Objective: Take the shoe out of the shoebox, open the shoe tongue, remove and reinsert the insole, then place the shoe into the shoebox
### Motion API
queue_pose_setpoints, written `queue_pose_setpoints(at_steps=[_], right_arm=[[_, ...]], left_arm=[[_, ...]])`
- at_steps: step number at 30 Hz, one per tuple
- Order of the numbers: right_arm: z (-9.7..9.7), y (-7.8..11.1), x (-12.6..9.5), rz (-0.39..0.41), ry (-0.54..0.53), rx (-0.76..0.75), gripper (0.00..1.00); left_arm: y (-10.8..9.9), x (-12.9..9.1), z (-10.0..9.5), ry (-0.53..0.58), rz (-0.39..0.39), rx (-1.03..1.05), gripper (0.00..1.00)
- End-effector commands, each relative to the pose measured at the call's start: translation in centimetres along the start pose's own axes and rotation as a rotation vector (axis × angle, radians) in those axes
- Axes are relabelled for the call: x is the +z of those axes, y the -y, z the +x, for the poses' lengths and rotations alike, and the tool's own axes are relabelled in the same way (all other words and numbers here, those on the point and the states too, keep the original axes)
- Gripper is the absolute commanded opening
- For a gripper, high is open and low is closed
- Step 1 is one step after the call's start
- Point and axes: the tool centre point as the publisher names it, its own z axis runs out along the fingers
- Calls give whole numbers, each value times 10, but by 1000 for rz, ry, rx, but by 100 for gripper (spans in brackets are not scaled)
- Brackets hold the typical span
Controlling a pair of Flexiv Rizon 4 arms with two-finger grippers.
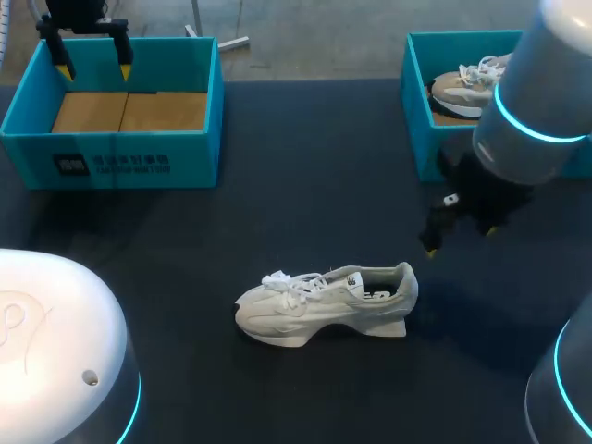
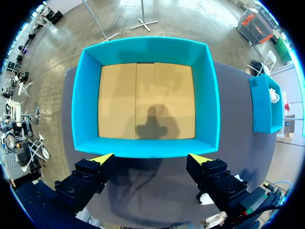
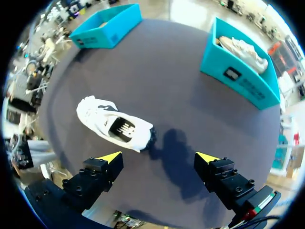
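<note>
A white sneaker (image 1: 324,305) stands upright on its sole near the middle of the dark table (image 1: 305,185), outside any box, toe toward the left and heel toward the right, white laces bunched over the tongue and dark lining showing in its opening. At the far left an open teal shoebox (image 1: 185,162) shows only its brown cardboard floor; a second teal shoebox (image 1: 416,120) at the far right holds another pale sneaker (image 1: 462,88)

Matt dark table (image 1: 314,157), white cloth shoe (image 1: 324,303), cardboard-lined teal shoebox (image 1: 196,157)
</note>
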Motion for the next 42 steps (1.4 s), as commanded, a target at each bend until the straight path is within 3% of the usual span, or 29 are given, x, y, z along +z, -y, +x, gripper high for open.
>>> queue_pose_setpoints(at_steps=[1,2,10,12,28,29,31,34,36,40,42], right_arm=[[-13,8,9,-165,-248,-138,100],[-14,8,10,-216,-299,-179,100],[-27,7,21,-469,-364,-443,100],[-35,3,32,-447,-351,-436,100],[-35,3,32,-447,-351,-436,100],[-34,0,31,-455,-314,-474,100],[-30,-2,32,-546,-257,-627,100],[-32,5,44,-683,-281,-742,100],[-35,6,54,-701,-283,-765,100],[-40,5,68,-733,-415,-830,100],[-40,5,68,-733,-415,-830,100]], left_arm=[[0,0,0,0,0,0,100],[0,0,0,0,0,0,100],[0,0,0,0,0,0,100],[0,0,0,0,0,0,100],[0,0,0,0,0,0,100],[0,0,0,0,0,0,100],[0,0,0,0,0,0,100],[0,0,0,0,0,0,100],[0,0,0,0,0,0,100],[0,0,0,0,0,0,100],[0,0,0,0,0,0,100]])
